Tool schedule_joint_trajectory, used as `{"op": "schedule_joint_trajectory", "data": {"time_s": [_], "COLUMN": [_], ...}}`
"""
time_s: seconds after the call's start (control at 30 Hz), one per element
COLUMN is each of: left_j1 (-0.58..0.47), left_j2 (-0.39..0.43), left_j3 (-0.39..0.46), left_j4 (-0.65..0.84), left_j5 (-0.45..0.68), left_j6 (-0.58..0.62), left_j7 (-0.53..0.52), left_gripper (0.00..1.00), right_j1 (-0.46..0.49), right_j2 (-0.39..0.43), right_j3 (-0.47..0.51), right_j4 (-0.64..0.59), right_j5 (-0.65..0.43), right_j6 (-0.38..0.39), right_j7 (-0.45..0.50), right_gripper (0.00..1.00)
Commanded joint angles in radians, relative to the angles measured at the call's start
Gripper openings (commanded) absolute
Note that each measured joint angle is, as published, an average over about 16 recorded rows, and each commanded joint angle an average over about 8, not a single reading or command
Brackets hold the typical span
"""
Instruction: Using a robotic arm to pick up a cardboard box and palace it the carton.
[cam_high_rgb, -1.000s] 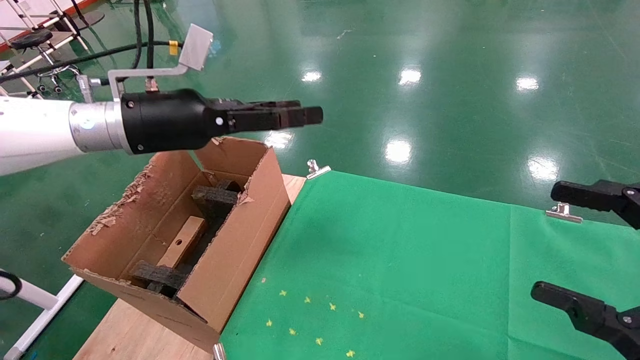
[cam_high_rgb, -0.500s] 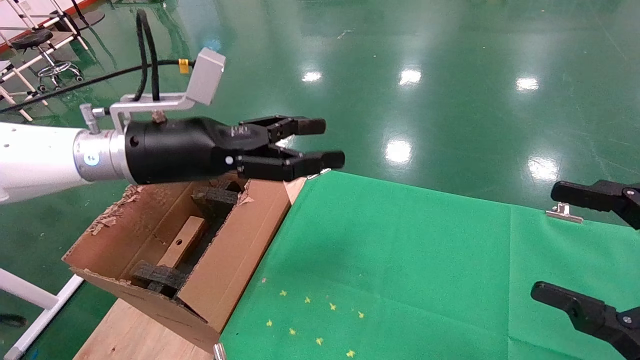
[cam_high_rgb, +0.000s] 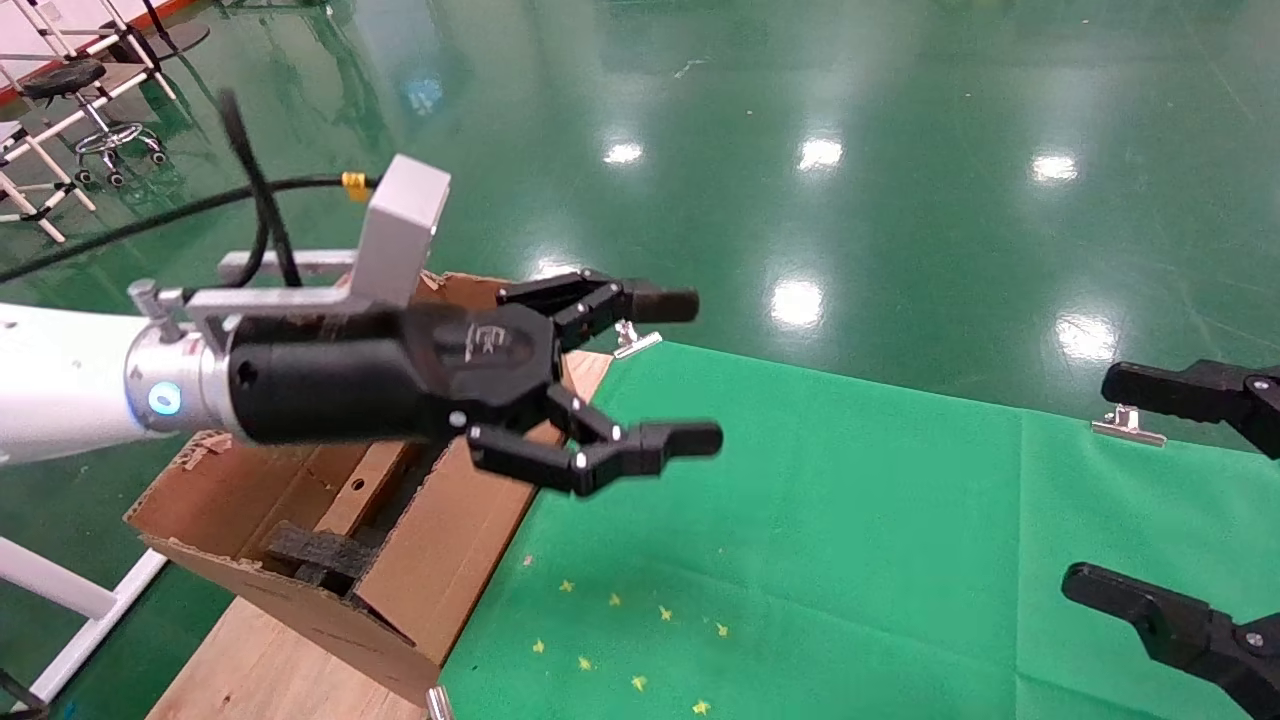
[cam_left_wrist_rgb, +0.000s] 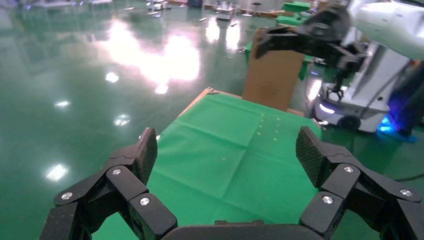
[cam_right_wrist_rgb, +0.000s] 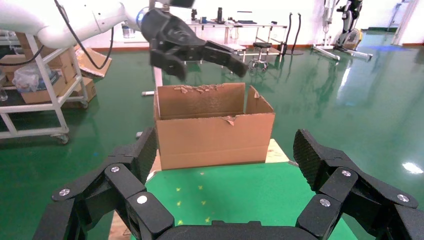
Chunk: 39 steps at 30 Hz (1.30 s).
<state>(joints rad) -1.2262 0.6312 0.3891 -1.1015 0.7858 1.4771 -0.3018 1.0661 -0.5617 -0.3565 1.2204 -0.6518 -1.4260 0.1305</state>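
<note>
Since half a second ago the left gripper (cam_high_rgb: 660, 372) has dropped lower in the head view and kept its jaws wide open, nothing between them; it is now hanging over the seam where the carton (cam_high_rgb: 440, 545) meets the green cloth (cam_high_rgb: 800, 520). White arm, blue ring glowing, silver camera block riding on top. Inside the carton, the cardboard box (cam_high_rgb: 345, 500) is lying lengthwise between dark foam pieces (cam_high_rgb: 315, 555), a round hole showing on its upper face, partly hidden behind the gripper body. The carton is sitting on the wooden tabletop (cam_high_rgb: 260, 670), just beside the cloth's edge. At the right edge, the right gripper (cam_high_rgb: 1090, 485) is hovering over the cloth, jaws wide apart and empty.

In the left wrist view, the left gripper (cam_left_wrist_rgb: 225, 150) is showing its two fingers gaping over the cloth (cam_left_wrist_rgb: 225, 155), with the other arm and a carton (cam_left_wrist_rgb: 272, 75) farther off.

In the right wrist view, the right gripper (cam_right_wrist_rgb: 225, 147) is holding its jaws wide, facing the carton (cam_right_wrist_rgb: 212, 132), whose torn upper edges are showing; the left gripper (cam_right_wrist_rgb: 210, 57) is hovering above it.
</note>
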Motion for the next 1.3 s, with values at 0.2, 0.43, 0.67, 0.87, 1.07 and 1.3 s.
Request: {"op": "schedule_joint_trajectory", "data": {"time_s": [0.2,0.43,0.67,0.87,1.07,1.3], "left_j1": [0.089,0.161,0.176,0.166,0.161,0.157], "left_j2": [-0.012,-0.021,-0.023,-0.023,-0.022,-0.021], "left_j3": [-0.064,-0.116,-0.127,-0.12,-0.116,-0.113], "left_j4": [-0.107,-0.193,-0.211,-0.199,-0.192,-0.188], "left_j5": [-0.032,-0.058,-0.066,-0.063,-0.06,-0.058], "left_j6": [0.011,0.02,0.023,0.021,0.02,0.019], "left_j7": [0.067,0.118,0.125,0.12,0.118,0.116], "left_gripper": [1.0,1.0,1.0,1.0,1.0,1.0], "right_j1": [0.0,0.0,0.0,0.0,0.0,0.0], "right_j2": [0.0,0.0,0.0,0.0,0.0,0.0], "right_j3": [0.0,0.0,0.0,0.0,0.0,0.0], "right_j4": [0.0,0.0,0.0,0.0,0.0,0.0], "right_j5": [0.0,0.0,0.0,0.0,0.0,0.0], "right_j6": [0.0,0.0,0.0,0.0,0.0,0.0], "right_j7": [0.0,0.0,0.0,0.0,0.0,0.0], "right_gripper": [1.0,1.0,1.0,1.0,1.0,1.0]}}
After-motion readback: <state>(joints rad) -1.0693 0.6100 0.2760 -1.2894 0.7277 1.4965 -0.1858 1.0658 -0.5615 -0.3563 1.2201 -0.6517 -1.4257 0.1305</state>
